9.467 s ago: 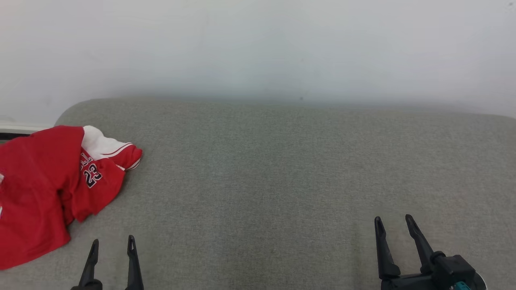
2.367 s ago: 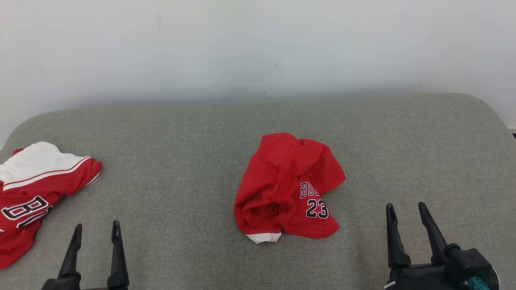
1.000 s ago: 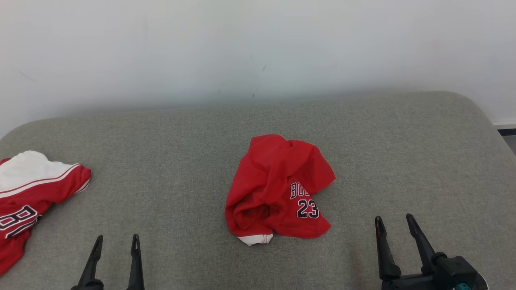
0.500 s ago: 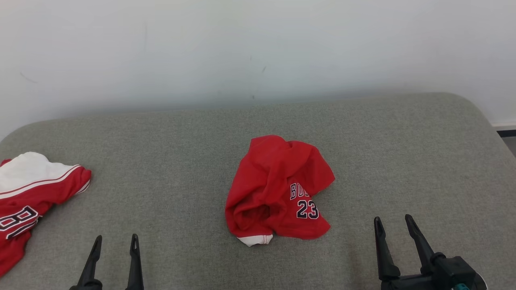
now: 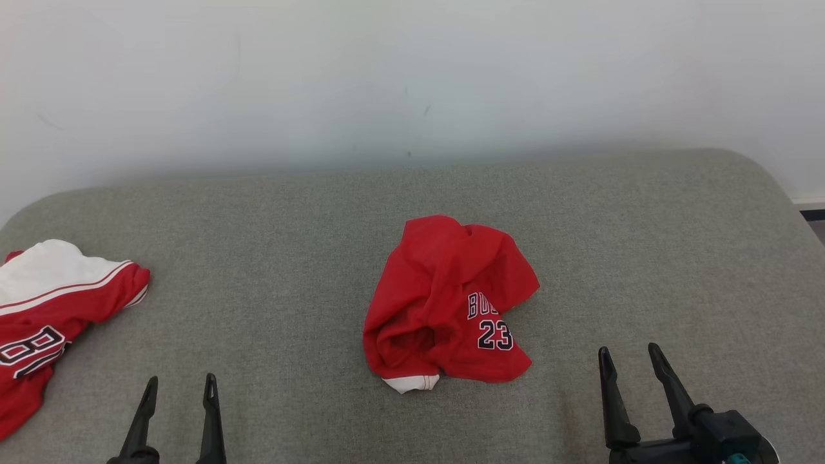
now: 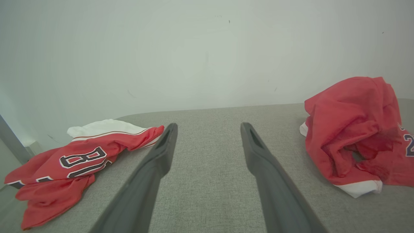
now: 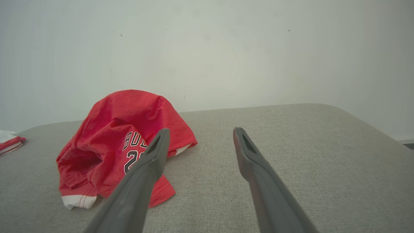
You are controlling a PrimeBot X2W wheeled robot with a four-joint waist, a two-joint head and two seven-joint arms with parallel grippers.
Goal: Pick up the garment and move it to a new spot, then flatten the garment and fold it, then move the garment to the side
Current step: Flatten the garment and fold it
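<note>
- Red "23" garment (image 5: 451, 303) lies crumpled mid grey cushion (image 5: 290, 212), white hem twd front edge.
- My R gripper (image 5: 629, 349) sits at front edge, to garment's R, apart from it; fingers spread, empty.
- My L gripper (image 5: 180, 379) at front edge, spread, empty, well apart from garment.
- 2nd red/white jersey (image 5: 58, 303) bunched at cushion's L edge.

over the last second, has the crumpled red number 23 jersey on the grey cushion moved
No. The crumpled red jersey sits the same against the dark wall speck behind it; both drift slightly right together, so the camera shifted.
</note>
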